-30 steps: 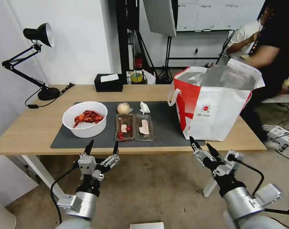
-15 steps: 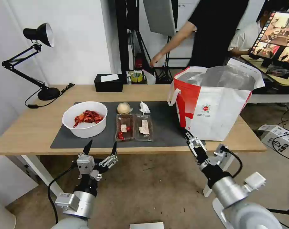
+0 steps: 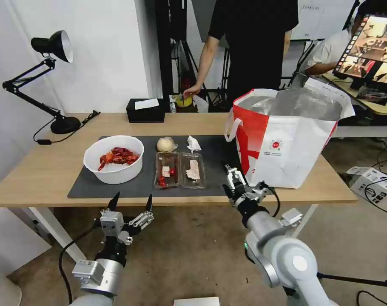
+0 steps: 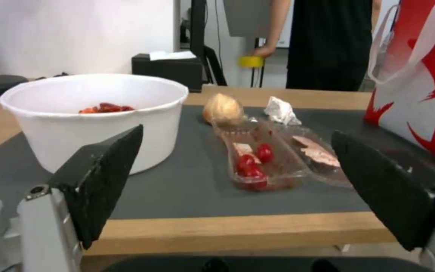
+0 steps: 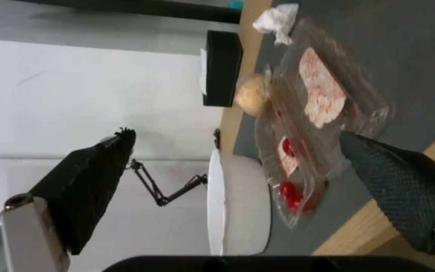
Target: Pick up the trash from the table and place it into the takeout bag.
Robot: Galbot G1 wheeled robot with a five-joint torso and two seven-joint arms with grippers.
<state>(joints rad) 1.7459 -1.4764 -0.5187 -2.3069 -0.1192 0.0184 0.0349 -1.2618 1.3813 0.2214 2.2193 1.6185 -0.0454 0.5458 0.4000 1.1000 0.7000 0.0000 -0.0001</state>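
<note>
**Right gripper nearer the tray; nothing yet taken up**

Nearest to us, the left gripper point(image 3: 131, 201) hangs just short of the table's point(image 3: 40, 170) front edge, its fingers spread wide and holding nothing. The right gripper point(image 3: 232, 176) sits farther out, at the front edge of the dark mat point(image 3: 219, 159), just beside the lower corner of the takeout bag point(image 3: 287, 144). Its wrist view shows both fingers well apart and empty.

Next out, the clear tray point(image 3: 179, 170) lies on the mat with its hinge line running away from the robot, so the two halves sit side by side. It lies to the robot's left of the right gripper and slightly farther out. We judge the right arm the nearer one to it; the left gripper is short of it. The white bowl point(image 3: 113, 159) of red shells stands left of the tray, nearer the left arm.

Farther back, the beige lump point(image 3: 166, 144) and the crumpled tissue point(image 3: 193, 144) lie just beyond the tray's far end.
</note>
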